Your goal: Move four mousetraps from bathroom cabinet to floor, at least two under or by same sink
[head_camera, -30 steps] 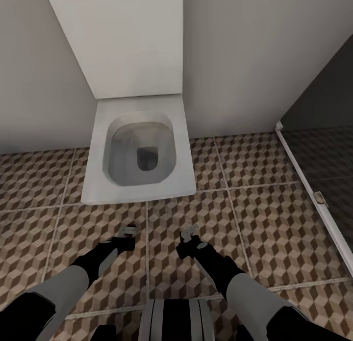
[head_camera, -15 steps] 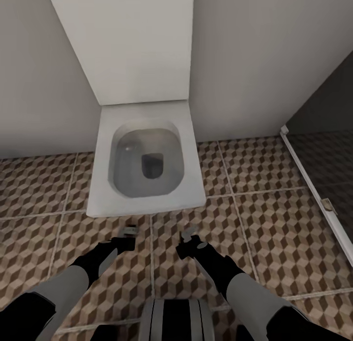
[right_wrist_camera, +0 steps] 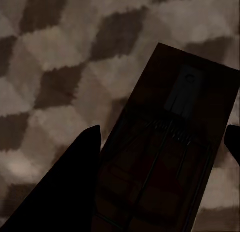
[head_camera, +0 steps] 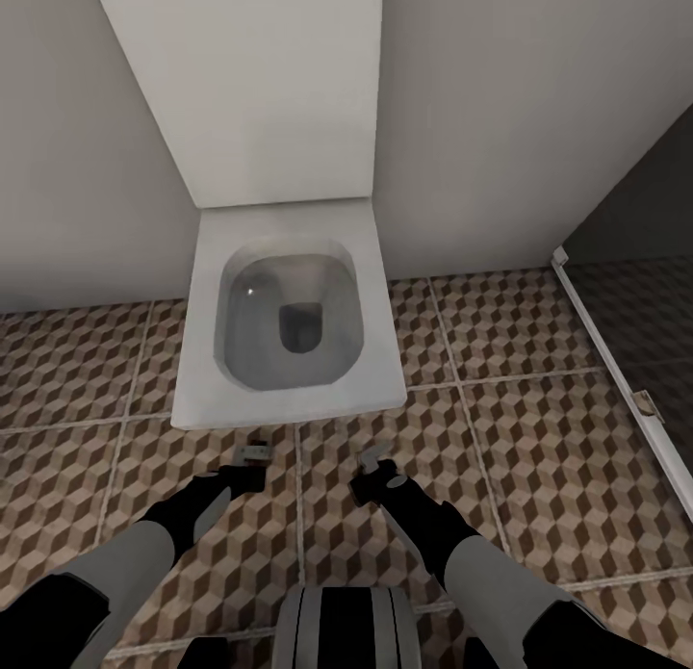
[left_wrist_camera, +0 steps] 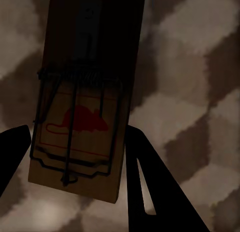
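I hold two mousetraps above the bathroom floor (head_camera: pixel 520 438), a cube-patterned tile surface. My left gripper (head_camera: pixel 252 454) is shut on one mousetrap (left_wrist_camera: pixel 82 101), a wooden board with dark wire and a red mouse print, clamped between the dark fingers (left_wrist_camera: pixel 145 182). My right gripper (head_camera: pixel 373 454) is shut on a second mousetrap (right_wrist_camera: pixel 170 142), which lies in shadow between its fingers (right_wrist_camera: pixel 75 182). Both traps hang a little above the tiles, just in front of the toilet. The cabinet and the bathroom sink are out of view.
A white toilet (head_camera: pixel 289 399) with its bowl open stands against the grey wall, straight ahead of both grippers. A dark glass shower panel with a white frame (head_camera: pixel 616 371) runs along the right. Tiled floor spreads to the left and right of the toilet.
The whole view has shifted a little, so the toilet now sits slightly closer and lower. Both grippers keep the same pose, still shut on their mousetraps.
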`<state>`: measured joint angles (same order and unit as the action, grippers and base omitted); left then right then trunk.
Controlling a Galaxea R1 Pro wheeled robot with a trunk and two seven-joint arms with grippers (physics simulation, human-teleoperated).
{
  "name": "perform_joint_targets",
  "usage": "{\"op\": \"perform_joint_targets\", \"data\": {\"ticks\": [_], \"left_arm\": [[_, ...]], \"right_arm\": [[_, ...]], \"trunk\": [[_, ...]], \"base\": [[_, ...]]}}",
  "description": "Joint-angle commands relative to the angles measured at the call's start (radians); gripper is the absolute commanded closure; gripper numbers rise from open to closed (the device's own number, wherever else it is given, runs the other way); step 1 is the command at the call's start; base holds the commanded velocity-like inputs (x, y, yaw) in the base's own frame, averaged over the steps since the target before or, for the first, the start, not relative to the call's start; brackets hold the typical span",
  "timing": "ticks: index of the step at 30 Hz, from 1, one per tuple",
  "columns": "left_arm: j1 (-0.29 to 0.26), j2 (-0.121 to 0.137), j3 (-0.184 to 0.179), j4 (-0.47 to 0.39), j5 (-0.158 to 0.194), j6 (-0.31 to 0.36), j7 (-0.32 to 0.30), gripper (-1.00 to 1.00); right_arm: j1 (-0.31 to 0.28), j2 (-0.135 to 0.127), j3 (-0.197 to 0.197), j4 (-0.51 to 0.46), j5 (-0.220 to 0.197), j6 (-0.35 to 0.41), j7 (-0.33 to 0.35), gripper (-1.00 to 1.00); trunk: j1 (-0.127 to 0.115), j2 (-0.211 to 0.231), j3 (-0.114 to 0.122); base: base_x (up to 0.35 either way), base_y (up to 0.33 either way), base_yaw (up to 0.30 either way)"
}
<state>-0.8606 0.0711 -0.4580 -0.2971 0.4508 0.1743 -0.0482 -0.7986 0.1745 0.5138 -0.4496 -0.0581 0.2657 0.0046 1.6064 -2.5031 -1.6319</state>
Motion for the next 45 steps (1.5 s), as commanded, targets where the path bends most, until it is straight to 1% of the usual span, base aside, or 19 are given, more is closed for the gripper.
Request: {"op": "perform_joint_targets", "data": {"ticks": [1, 5, 23, 24, 45], "left_arm": [[0.000, 0.001, -0.003, -0.002, 0.005, 0.005, -0.001, 1.00], [0.000, -0.008, -0.004, -0.001, 0.005, 0.005, -0.001, 1.00], [0.000, -0.011, -0.003, -0.001, 0.005, 0.005, -0.001, 1.00], [0.000, -0.011, -0.003, -0.001, 0.005, 0.005, -0.001, 1.00], [0.000, -0.011, -0.004, -0.001, 0.005, 0.005, -0.004, 1.00]], "right_arm": [[-0.001, 0.000, 0.002, 0.000, -0.006, 0.004, -0.018, 1.00], [-0.001, 0.000, 0.002, -0.001, -0.006, 0.004, -0.052, 1.00], [-0.001, 0.000, 0.002, -0.001, -0.006, 0.004, -0.058, 1.00], [-0.001, 0.000, 0.002, -0.001, -0.006, 0.004, -0.058, -1.00], [-0.001, 0.000, 0.002, -0.001, -0.006, 0.003, -0.058, -1.00]], "trunk": [[0.000, 0.000, 0.000], [0.000, 0.000, 0.000], [0.000, 0.000, 0.000], [0.000, 0.000, 0.000], [0.000, 0.000, 0.000]], "base": [[0.000, 0.000, 0.000], [0.000, 0.000, 0.000], [0.000, 0.000, 0.000], [0.000, 0.000, 0.000], [0.000, 0.000, 0.000]]}}
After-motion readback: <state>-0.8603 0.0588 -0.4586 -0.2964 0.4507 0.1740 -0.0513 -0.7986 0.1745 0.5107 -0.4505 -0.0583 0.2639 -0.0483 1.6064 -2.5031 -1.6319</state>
